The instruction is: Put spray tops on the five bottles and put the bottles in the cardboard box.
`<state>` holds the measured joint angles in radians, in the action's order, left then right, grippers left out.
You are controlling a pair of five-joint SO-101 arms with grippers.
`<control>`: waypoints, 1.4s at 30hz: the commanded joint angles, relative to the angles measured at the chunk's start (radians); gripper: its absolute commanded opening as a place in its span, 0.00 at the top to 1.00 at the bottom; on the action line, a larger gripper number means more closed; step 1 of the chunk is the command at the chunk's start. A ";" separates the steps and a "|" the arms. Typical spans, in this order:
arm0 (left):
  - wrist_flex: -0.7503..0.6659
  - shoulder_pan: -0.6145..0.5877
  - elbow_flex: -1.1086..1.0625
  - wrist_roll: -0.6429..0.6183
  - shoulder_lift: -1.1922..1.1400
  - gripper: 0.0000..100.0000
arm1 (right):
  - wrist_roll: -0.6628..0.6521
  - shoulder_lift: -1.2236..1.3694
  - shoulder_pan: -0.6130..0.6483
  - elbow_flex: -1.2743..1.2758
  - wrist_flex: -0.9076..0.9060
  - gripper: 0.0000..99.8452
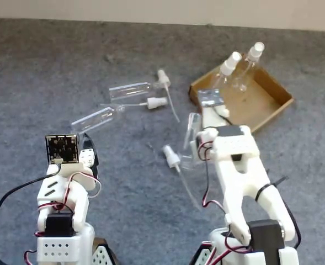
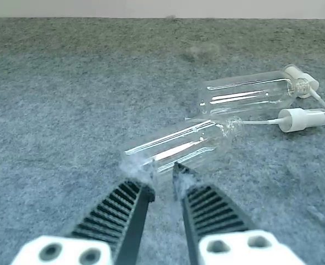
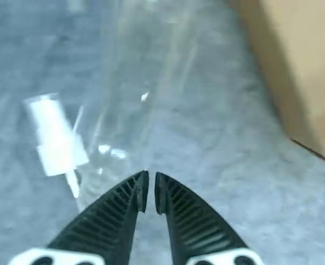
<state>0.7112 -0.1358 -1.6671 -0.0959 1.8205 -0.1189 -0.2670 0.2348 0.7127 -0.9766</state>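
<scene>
Table [image 1: 41, 66]: grey carpet under both my arms.
Box [image 1: 259, 107]: open cardboard, far right of the table. Two capped bottles [image 1: 228, 72] lie in it side by side, their tops toward its far edge.
Left claw [image 2: 162, 182]: narrow gap, gripping nothing. My tips sit just at the base end of the near bottle [image 2: 179, 144], which lies on its side, uncapped, neck pointing away from me.
Right claw [image 3: 150, 190]: pinched together on nothing. The third bottle [image 3: 134, 83] lies on the table just beyond my tips, beside the box's near wall.
Far bottle [image 2: 245, 95]: on its side just behind the near bottle, well apart from both claws.
Bottles, count: five, two in the box and three on the table.
Tops, count: five. Two are on the boxed bottles. One top [image 2: 301, 81] lies against the far bottle's neck, tube trailing out on the table. One loose top [image 2: 300, 118] is beside the near bottle's neck. One more [image 3: 54, 135] lies beside the third bottle.
</scene>
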 commanded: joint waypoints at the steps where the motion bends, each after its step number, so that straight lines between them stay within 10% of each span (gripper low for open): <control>1: -0.025 -0.008 -0.004 0.009 0.013 0.99 | -0.009 -0.002 0.087 -0.056 -0.008 0.98; 18: -0.025 -0.012 -0.004 0.009 0.013 0.99 | -0.009 -0.013 0.329 -0.068 -0.004 0.98; 42: -0.025 -0.007 -0.005 0.009 0.013 0.99 | -0.132 -0.269 0.036 -0.096 -0.096 0.98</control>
<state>0.7112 -0.1358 -1.6671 -0.0959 1.8205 -0.2969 -0.5432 0.3268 0.6068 -1.0641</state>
